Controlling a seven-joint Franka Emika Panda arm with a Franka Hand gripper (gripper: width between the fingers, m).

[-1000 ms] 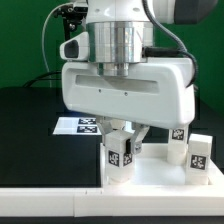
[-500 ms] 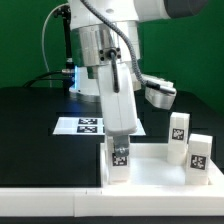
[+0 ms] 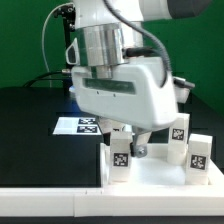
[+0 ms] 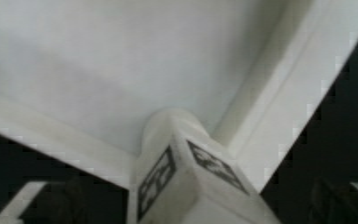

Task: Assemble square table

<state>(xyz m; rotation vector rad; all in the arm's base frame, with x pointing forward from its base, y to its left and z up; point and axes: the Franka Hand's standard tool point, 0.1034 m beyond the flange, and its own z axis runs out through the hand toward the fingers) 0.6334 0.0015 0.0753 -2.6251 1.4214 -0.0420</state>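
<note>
The white square table top [image 3: 155, 176] lies at the front right, rim up. One white tagged leg [image 3: 119, 160] stands upright at its near left corner. My gripper [image 3: 127, 143] hangs right over this leg, fingers on either side of its top. In the wrist view the leg [image 4: 190, 172] stands between the fingers [image 4: 23, 204], with dark gaps on both sides, so the gripper is open around it. The top's inner floor [image 4: 123, 70] and rim [image 4: 279, 88] lie beyond the leg. Two more tagged legs [image 3: 180, 134] [image 3: 199, 153] stand at the right.
The marker board [image 3: 80, 125] lies flat on the black table behind the leg. A long white wall [image 3: 50, 205] runs along the front edge. A green backdrop stands behind the arm.
The hand turned about the leg's axis from broadside to narrow half a second ago and is broadside again now. The leg stays at the same corner.
</note>
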